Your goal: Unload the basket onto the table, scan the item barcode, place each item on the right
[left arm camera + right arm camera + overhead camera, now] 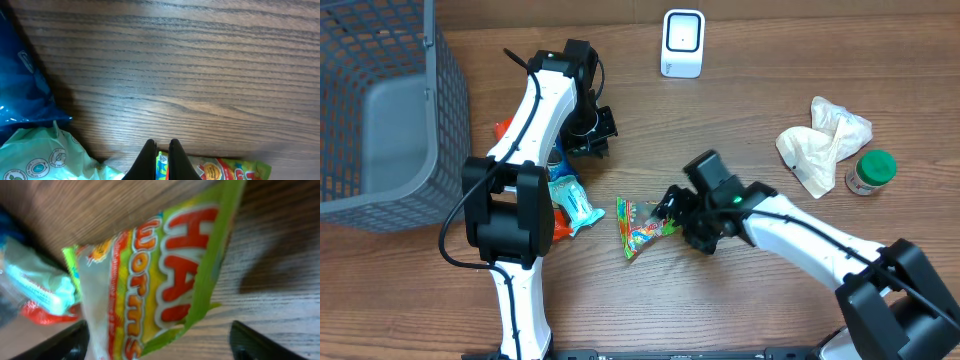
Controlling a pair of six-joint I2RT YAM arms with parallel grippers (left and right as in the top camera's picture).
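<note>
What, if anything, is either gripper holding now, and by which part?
Nothing is held. The right gripper stands wide open on either side of the candy bag without pinching it; the left gripper is shut on nothing.

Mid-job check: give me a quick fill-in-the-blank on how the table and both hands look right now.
The right hand, at the candy bag, stands ____. The left hand has its fingers ____. The jar by the crumpled paper has a ____ lid. In the overhead view the mesh basket sits to the ____ of the scanner.
Missing words: open; shut; green; left.
</note>
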